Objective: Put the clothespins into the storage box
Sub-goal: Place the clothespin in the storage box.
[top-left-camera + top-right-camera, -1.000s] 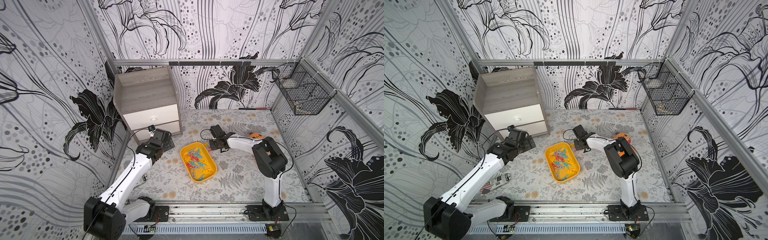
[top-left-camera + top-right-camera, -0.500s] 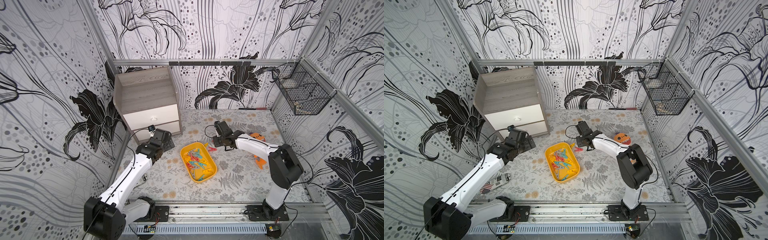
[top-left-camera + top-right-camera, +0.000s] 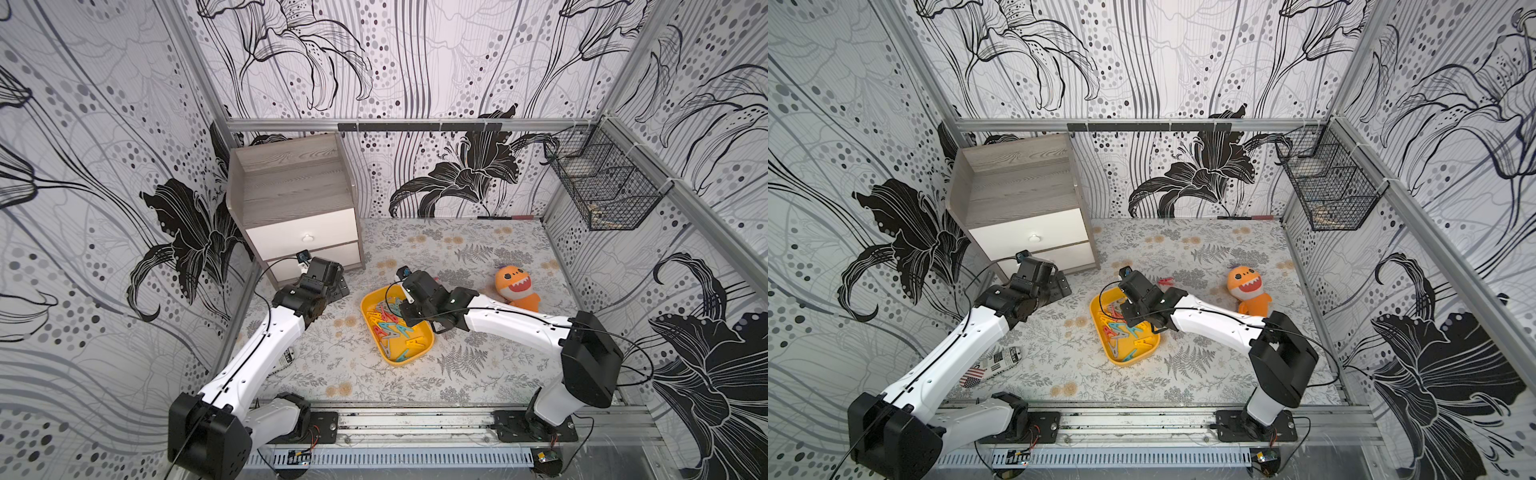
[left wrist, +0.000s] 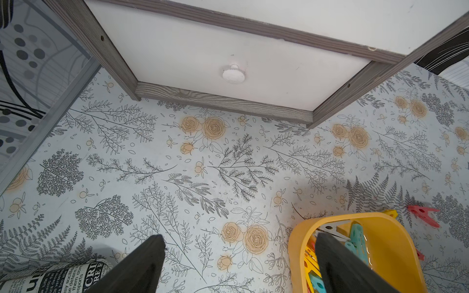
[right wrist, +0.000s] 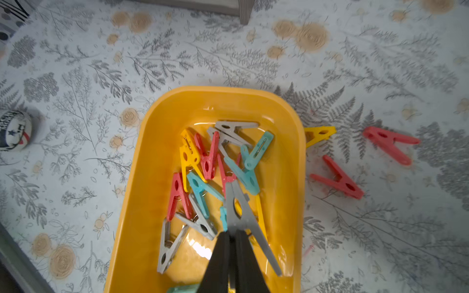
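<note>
the right gripper (image 5: 229, 232) has swung from the mat (image 5: 76, 76) beside the storage box (image 5: 152, 142) to above it, jaws pinching a grey clothespin (image 5: 241, 210); release looks next. red and yellow clothespins (image 5: 337, 178) lie just outside the box. left gripper (image 4: 239, 236) hangs spread, empty.

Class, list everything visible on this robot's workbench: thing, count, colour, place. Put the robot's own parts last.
Shallow yellow-orange plastic storage box: one, middle of the floral table.
Plastic clothespins in the box: many; red, teal, yellow, grey.
Loose clothespins: three, two red and one yellow, on the table beside the box.
Plush toy: one, orange, on the table, apart from the box.
Wood drawer cabinet: one, grey with white drawers, back left.
Wire basket: one, black, side wall.
Newsprint-patterned roll: one, front left.
Left tool: open, empty, near the cabinet.
Right tool: shut on a grey clothespin, over the box.
</note>
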